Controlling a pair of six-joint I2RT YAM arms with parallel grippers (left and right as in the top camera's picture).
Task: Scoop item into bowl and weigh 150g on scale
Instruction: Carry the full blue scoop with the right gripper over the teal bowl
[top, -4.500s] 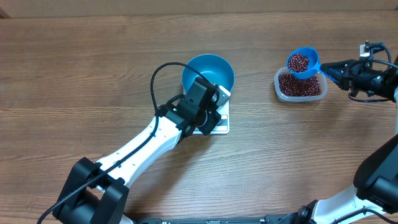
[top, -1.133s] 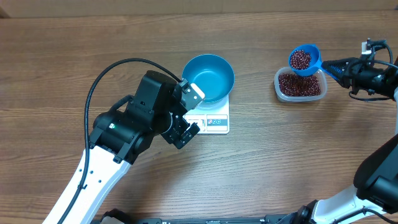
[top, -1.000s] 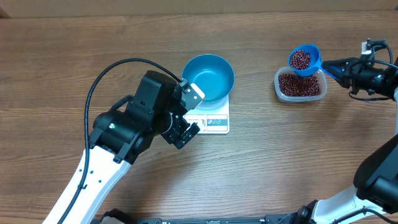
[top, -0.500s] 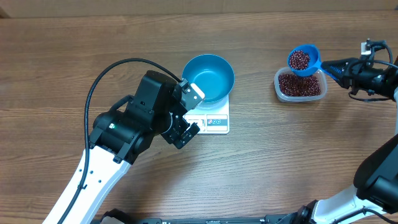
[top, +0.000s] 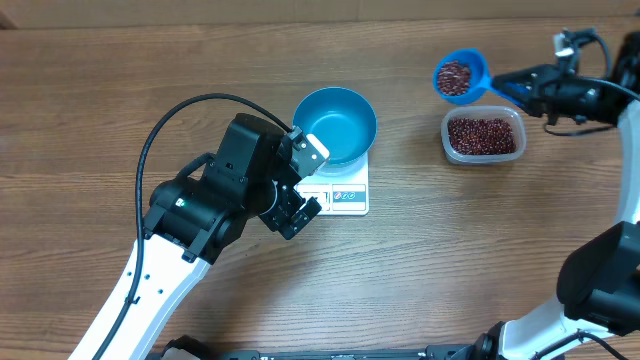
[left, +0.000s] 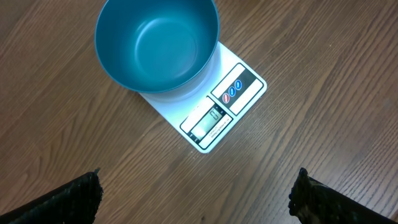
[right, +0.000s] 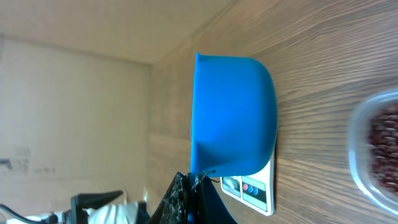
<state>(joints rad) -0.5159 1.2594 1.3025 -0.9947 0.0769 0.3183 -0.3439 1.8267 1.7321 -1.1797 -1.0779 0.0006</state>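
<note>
The blue bowl (top: 335, 122) stands on the white scale (top: 347, 196), and the left wrist view shows that bowl (left: 155, 43) holding nothing, with the scale's (left: 224, 109) display facing me. My left gripper (top: 298, 212) hovers open just left of the scale's front, its fingertips (left: 68, 198) wide apart over bare wood. My right gripper (top: 530, 85) is shut on the handle of a small blue scoop (top: 461, 76) loaded with red-brown beans (top: 455, 77), held in the air up and left of the tub. In the right wrist view the scoop (right: 233, 118) hides the bowl.
A clear rectangular tub (top: 484, 135) of beans sits at the right of the table, seen blurred at the edge as the tub (right: 376, 155) in the right wrist view. The left arm's black cable (top: 190, 105) arcs over the table left of the bowl.
The right gripper has carried the loaded scoop left and away from above the tub, towards the bowl. The left arm has risen and opened.
</note>
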